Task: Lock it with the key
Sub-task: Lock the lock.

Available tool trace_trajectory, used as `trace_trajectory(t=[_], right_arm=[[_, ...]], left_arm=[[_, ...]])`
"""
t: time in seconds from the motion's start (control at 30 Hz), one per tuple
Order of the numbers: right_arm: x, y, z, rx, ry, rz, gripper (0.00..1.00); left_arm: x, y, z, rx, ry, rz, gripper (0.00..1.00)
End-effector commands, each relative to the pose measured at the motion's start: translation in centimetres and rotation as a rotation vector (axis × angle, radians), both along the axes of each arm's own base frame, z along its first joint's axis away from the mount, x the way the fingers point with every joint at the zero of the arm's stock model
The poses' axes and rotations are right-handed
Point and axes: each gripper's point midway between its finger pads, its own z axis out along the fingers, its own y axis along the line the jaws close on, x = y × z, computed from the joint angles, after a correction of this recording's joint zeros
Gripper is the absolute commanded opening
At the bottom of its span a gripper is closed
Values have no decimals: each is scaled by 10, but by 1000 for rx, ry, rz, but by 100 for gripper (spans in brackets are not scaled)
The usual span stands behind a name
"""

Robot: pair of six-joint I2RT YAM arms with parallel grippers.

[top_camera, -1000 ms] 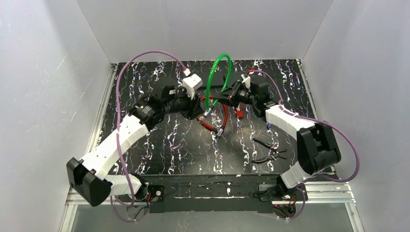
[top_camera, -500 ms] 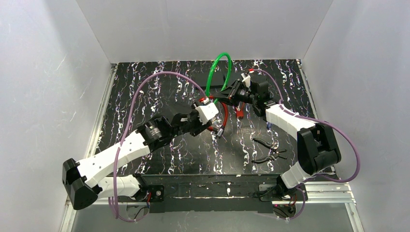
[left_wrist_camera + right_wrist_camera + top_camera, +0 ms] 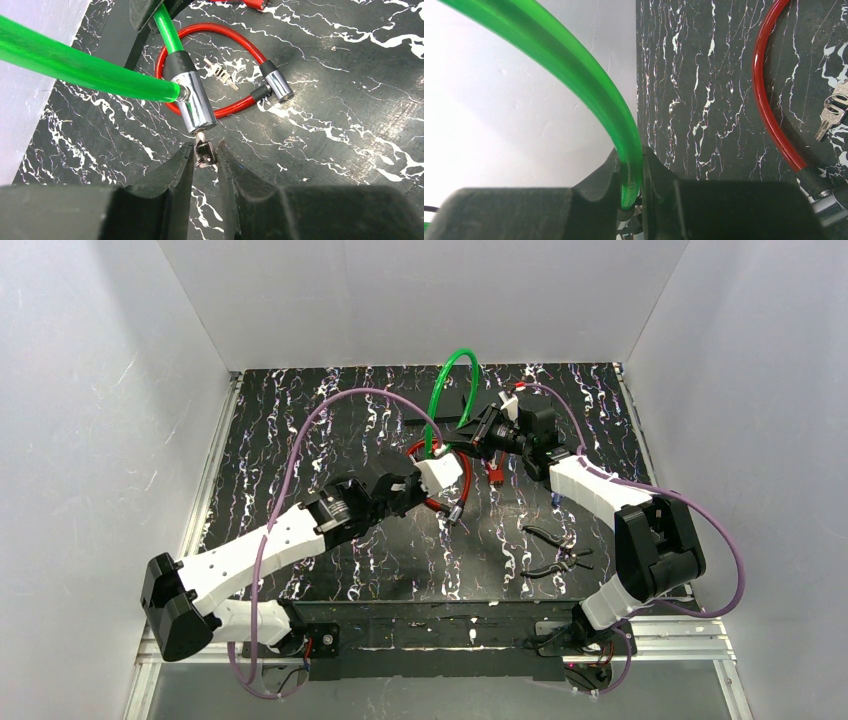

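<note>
On the black, white-veined table [image 3: 350, 100] there are two cable locks: one green cable lock [image 3: 100, 75] and one red cable lock [image 3: 237, 103]. One key [image 3: 205, 152] sits in the green one, and a small bunch of spare keys [image 3: 220, 75] lies inside the red loop. One pair of dark-handled pliers [image 3: 548, 534] lies well apart from the locks, near the right arm.

The green cable lock is held off the table towards its far middle, with the cable arching high. The right gripper [image 3: 630, 172] is clamped on that cable. The lock's chrome barrel [image 3: 196, 102] tilts downward, with one cable end plugged into its side. The key juts from its lower end.

The left gripper [image 3: 204, 150] has its fingers narrowed to either side of the key's head, just beside it. Whether they actually press it cannot be told. The number of spare keys is hard to make out. In the top view the left wrist covers the barrel and key.
</note>
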Motion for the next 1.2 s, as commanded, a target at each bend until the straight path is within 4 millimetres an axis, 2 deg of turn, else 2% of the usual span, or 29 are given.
trace_trajectory(t=[0.0,0.1,0.23,0.4,0.6,0.77,1.17], right_arm=[[-1,3,61,86,-154,14,1],[-2,3,63,98,-156,16,1],[-3,4,65,118,-159,20,1],[-5,4,67,133,-165,26,1],[-6,5,72,166,-174,30,1],[-7,5,74,177,-178,33,1],[-9,5,76,194,-182,36,1]], left_arm=[[-2,0,20,-56,5,33,16],[-5,-1,21,-87,50,44,6],[-7,-4,25,-145,131,64,0],[-7,-3,28,-245,242,99,0],[-17,-13,33,-461,504,80,0],[-18,-18,36,-606,697,84,0],[-30,-30,38,-804,1041,49,0]])
